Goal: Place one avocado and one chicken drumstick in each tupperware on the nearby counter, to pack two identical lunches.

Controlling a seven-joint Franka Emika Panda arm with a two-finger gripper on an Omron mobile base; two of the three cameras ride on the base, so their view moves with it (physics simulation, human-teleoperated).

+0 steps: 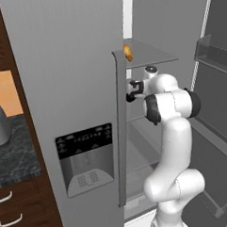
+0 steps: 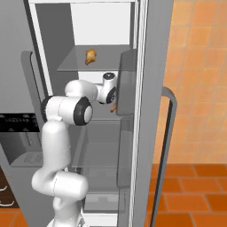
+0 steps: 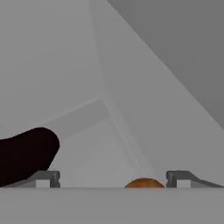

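The refrigerator stands open, and the arm reaches into its interior at the level of the middle shelf. One chicken drumstick lies on the upper glass shelf, toward the middle of it; its long axis runs roughly upright to slightly tilted in the right base view, though which end is the bone end cannot be told. The same drumstick shows in the left base view at the shelf's left edge, partly hidden by the closed door's handle. A second small orange-brown item, likely another drumstick, sits on the middle shelf just beside the hand; its orientation cannot be told. In the hand view the gripper has its fingers spread wide with nothing grasped; an orange-brown rounded top shows low between the fingertips, not touching either. A dark rounded object lies beside the left fingertip. The counter lies left of the refrigerator.
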